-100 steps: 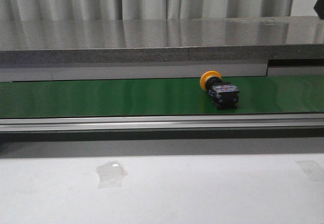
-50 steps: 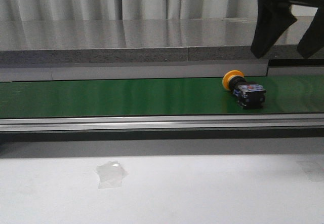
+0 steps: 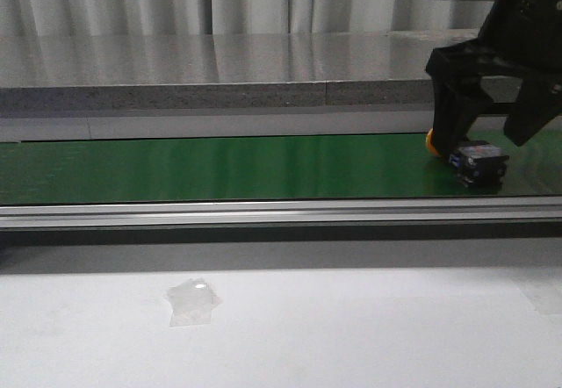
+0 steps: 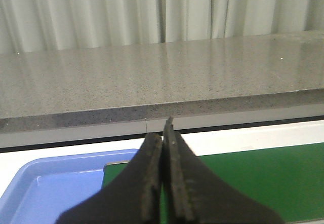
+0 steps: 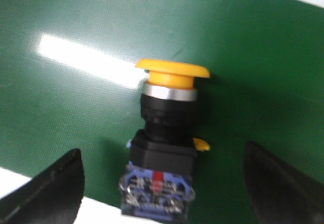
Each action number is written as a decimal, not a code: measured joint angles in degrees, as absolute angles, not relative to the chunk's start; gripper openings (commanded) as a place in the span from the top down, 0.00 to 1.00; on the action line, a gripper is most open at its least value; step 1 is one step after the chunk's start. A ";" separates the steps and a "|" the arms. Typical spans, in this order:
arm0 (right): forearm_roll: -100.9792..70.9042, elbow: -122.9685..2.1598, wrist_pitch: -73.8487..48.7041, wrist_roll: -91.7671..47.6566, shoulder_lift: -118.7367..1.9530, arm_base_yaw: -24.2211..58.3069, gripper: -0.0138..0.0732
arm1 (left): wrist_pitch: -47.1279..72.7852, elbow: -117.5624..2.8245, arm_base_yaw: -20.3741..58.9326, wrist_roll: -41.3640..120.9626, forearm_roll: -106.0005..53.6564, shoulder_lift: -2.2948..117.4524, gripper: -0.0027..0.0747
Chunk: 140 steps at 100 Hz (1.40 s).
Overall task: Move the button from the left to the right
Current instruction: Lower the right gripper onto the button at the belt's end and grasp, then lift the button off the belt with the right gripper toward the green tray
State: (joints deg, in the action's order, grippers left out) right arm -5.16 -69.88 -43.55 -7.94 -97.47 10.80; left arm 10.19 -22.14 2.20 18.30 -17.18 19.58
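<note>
Item: the button [image 3: 477, 161], lying on its side on the green belt [image 3: 219, 167] at the right of the front frame, yellow cap toward the back wall, black body with the blue-red terminal end toward the near rail. Its long axis runs across the belt, front to back. Item: my right tool [image 3: 492, 133], spread wide, hanging directly over the button; in the right wrist view the two fingers [image 5: 43, 191] stand at lower left and lower right with the button [image 5: 164, 138] centred between them, touching neither. The axis lies square to the closing line, so I judge a straight descent would pinch the body. Item: my left tool [image 4: 163, 183], pressed closed and empty, over a blue tray [image 4: 50, 183], far from the button; the right arm is nearer.
</note>
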 measured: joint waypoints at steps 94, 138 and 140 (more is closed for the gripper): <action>0.42 -85.28 -58.37 -7.56 -96.22 5.33 0.75 | 10.19 -22.14 2.20 18.30 -17.18 19.58 0.99; 1.24 -85.41 -59.18 -7.56 -96.22 -8.25 0.75 | 10.19 -22.14 2.20 18.30 -17.18 19.58 0.99; 1.24 -85.41 -59.17 -7.56 -96.22 -8.79 0.75 | 10.19 -22.14 2.20 18.30 -17.18 19.58 0.99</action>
